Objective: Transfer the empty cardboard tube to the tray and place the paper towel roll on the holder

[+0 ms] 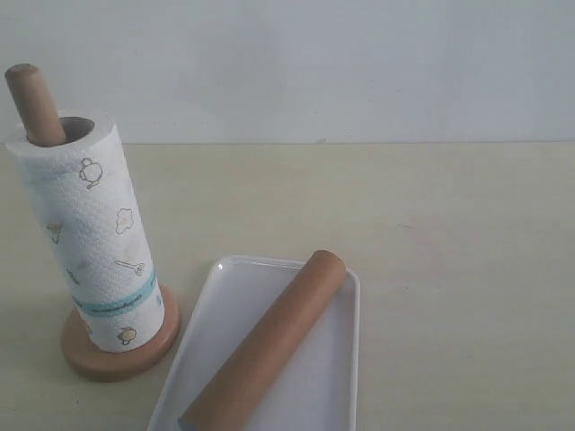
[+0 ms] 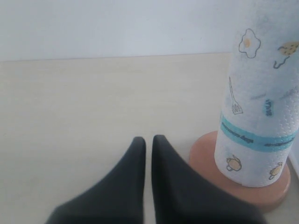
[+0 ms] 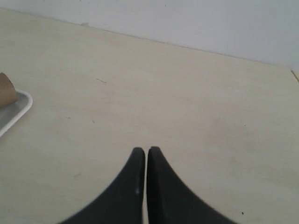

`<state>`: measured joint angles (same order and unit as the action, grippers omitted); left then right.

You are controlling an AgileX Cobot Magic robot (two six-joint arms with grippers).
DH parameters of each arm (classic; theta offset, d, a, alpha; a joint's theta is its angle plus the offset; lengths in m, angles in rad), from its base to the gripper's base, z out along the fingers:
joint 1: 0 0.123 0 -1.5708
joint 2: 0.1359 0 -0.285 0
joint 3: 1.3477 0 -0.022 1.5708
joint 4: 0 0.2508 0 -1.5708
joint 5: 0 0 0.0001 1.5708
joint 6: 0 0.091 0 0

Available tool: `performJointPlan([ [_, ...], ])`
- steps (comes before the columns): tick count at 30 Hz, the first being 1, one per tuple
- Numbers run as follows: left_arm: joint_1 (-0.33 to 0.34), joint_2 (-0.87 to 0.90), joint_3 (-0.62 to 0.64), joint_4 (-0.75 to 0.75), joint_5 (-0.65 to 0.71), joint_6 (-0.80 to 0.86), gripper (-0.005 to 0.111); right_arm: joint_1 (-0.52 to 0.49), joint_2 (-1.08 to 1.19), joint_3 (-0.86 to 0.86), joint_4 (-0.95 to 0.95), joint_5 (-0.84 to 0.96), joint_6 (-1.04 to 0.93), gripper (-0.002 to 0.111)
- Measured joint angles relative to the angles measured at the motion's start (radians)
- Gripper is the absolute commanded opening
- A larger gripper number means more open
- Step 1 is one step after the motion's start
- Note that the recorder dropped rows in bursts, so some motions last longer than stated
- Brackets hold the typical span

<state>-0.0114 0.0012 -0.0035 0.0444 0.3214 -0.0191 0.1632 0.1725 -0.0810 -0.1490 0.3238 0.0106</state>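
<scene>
The paper towel roll [image 1: 97,242] stands upright on the holder [image 1: 121,355], whose dowel top [image 1: 34,103] sticks out above the roll's core. Lying diagonally in the white tray [image 1: 337,377] is the empty cardboard tube [image 1: 269,346]. Neither gripper shows in the exterior view. In the left wrist view my left gripper [image 2: 148,140] is shut and empty, a short way from the holder's base [image 2: 205,156] and the roll [image 2: 261,102]. In the right wrist view my right gripper [image 3: 143,150] is shut and empty over bare table, with the tray's corner [image 3: 18,109] and the tube's end [image 3: 5,89] off to one side.
The pale table [image 1: 449,233] runs back to a plain white wall [image 1: 314,63]. The tray reaches the front edge of the exterior view.
</scene>
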Motion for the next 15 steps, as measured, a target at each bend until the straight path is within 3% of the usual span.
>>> performJointPlan([
  [15, 0.0, 0.0, 0.0, 0.0, 0.0, 0.0, 0.004, 0.0, -0.158, 0.033, 0.035, 0.036, -0.018, 0.001],
])
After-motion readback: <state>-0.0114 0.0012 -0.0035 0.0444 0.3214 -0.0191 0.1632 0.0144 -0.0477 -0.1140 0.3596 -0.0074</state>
